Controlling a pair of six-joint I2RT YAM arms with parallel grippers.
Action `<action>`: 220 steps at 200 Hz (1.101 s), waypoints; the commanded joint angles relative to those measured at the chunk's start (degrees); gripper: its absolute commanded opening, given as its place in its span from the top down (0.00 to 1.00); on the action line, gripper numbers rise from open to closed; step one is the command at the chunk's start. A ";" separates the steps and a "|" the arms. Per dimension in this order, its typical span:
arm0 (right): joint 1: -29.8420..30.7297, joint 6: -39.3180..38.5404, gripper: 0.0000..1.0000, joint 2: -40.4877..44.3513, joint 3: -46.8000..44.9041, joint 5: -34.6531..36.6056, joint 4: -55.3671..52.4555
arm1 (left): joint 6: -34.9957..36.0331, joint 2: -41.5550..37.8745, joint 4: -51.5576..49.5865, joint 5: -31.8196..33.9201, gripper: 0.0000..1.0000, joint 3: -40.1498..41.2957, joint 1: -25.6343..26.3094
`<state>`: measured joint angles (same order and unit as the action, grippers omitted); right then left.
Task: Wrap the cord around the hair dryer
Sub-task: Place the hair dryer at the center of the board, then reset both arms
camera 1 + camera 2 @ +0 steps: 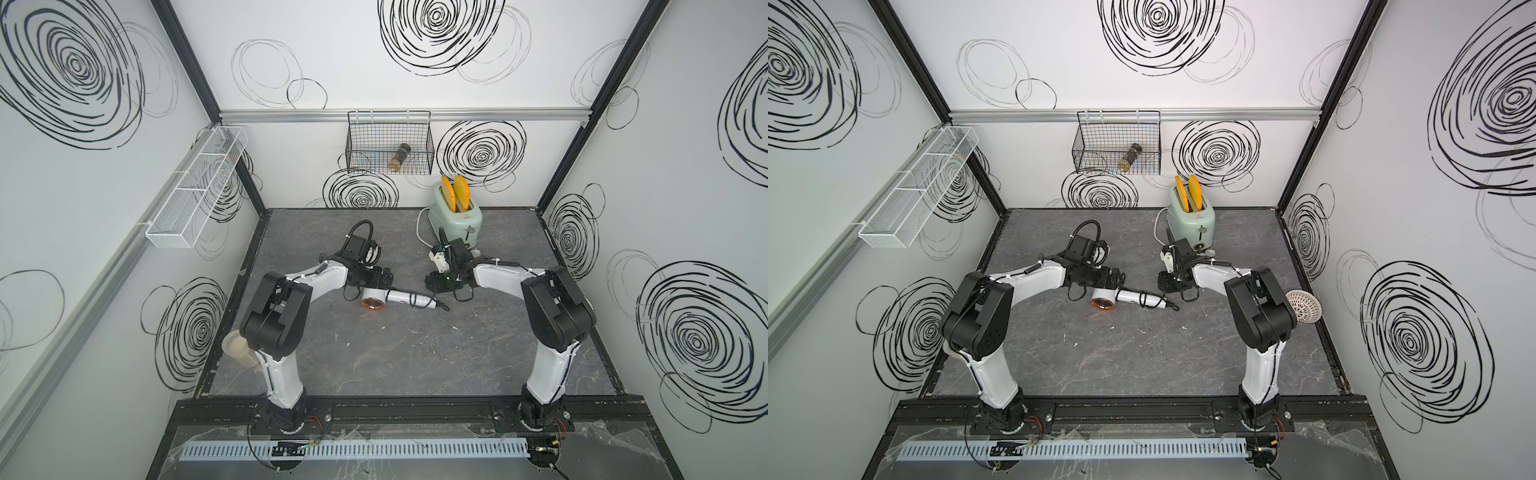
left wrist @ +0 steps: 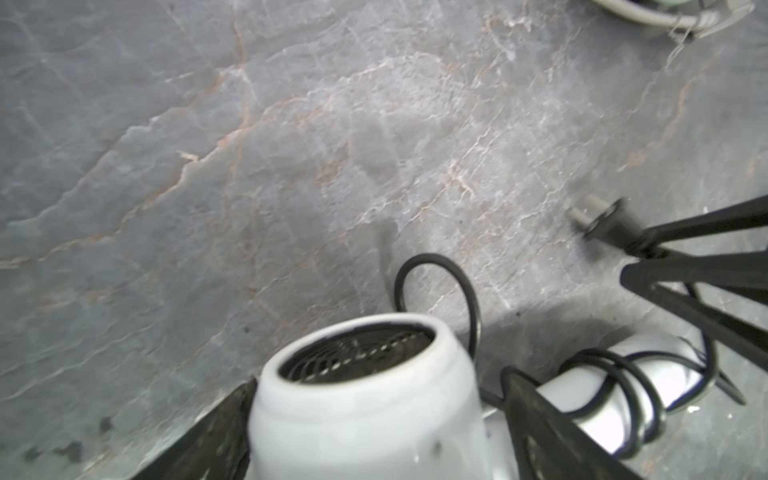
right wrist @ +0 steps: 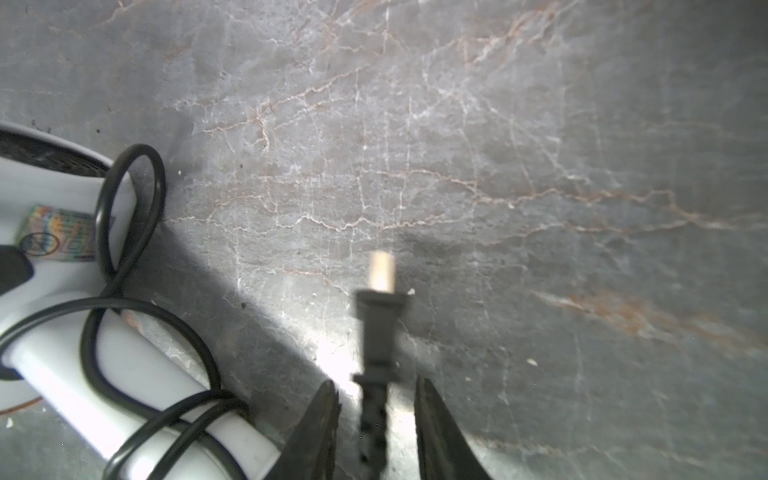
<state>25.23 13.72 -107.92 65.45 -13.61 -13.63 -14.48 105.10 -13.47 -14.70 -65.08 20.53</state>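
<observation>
Right gripper [image 3: 374, 382] stands spread astride the black plug [image 3: 378, 324], not pinching; left gripper [image 2: 380, 376] spreads around the small white hair dryer [image 1: 399, 296], central on the grey surface [image 1: 395, 357] (thin black cord [image 3: 139, 150] coils its handle). Best withdraw straight, sparing loops.

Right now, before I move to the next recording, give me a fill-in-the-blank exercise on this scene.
On the hair dryer, the cord is coiled around the ____.
The plug sits between the fingers of the right hand, which is ____.
The left hand straddles the dryer's ____.
The toaster holds ____ yellow slices.
Missing words: handle; open; head; two.
</observation>
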 commanded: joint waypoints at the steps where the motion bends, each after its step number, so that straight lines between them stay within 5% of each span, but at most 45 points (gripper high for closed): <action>1: 0.34 -0.75 0.62 2.18 1.49 0.29 -0.67 | -0.11 -3.81 0.91 -0.63 0.04 0.05 -1.06; 56: -0.08 -3.13 0.46 3.44 6.33 0.25 -2.83 | 1.46 -10.26 2.77 -3.39 0.04 -0.11 -2.68; 78: -0.48 -3.65 0.26 4.60 8.72 0.05 -4.05 | 2.04 -12.85 2.60 -3.20 0.04 -1.12 -2.89; 140: -4.18 -4.84 0.12 10.94 7.67 4.20 -6.18 | 3.14 -17.75 3.46 3.61 0.04 0.21 -4.16; 152: -5.16 -5.35 0.00 13.10 5.34 4.89 -3.85 | 3.37 -18.83 4.72 5.96 0.04 1.68 -4.45; 220: -11.40 -11.05 0.02 29.47 -21.29 21.65 23.00 | 6.09 -27.78 21.98 30.35 0.04 19.54 -8.42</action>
<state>15.53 6.42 -81.71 50.81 -1.78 -3.46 -10.48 80.97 -2.50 3.62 -51.44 14.26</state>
